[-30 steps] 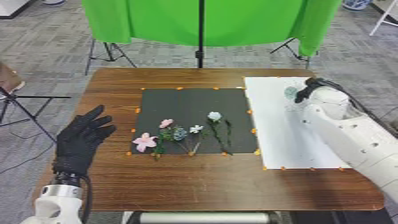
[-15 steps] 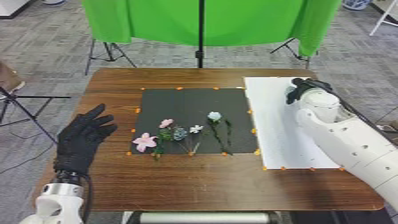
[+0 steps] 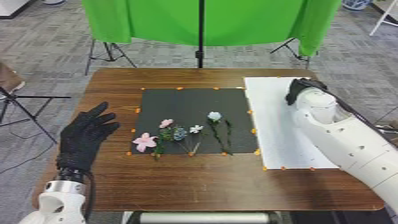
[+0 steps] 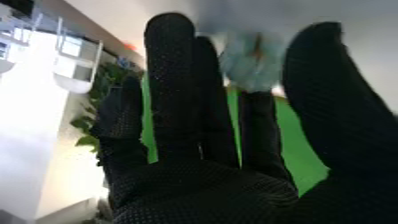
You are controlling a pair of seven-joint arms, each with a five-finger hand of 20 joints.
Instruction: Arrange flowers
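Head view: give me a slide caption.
Flowers lie on a dark mat, the right hand at the far end of the white sheet.

- The right hand (image 3: 299, 90), at the upper right of the head view, has moved a little left.
- Its glove now covers the spot where a pale green artificial flower head (image 4: 251, 62) stood out beside the fingers in the first frame.
- The white right arm (image 3: 342, 135) has swung left and downward in the frame, and now hides the lower right corner of the white sheet (image 3: 271, 125) and an orange marker there.
- The left hand (image 3: 84, 132), left of centre, has drifted slightly up and right.
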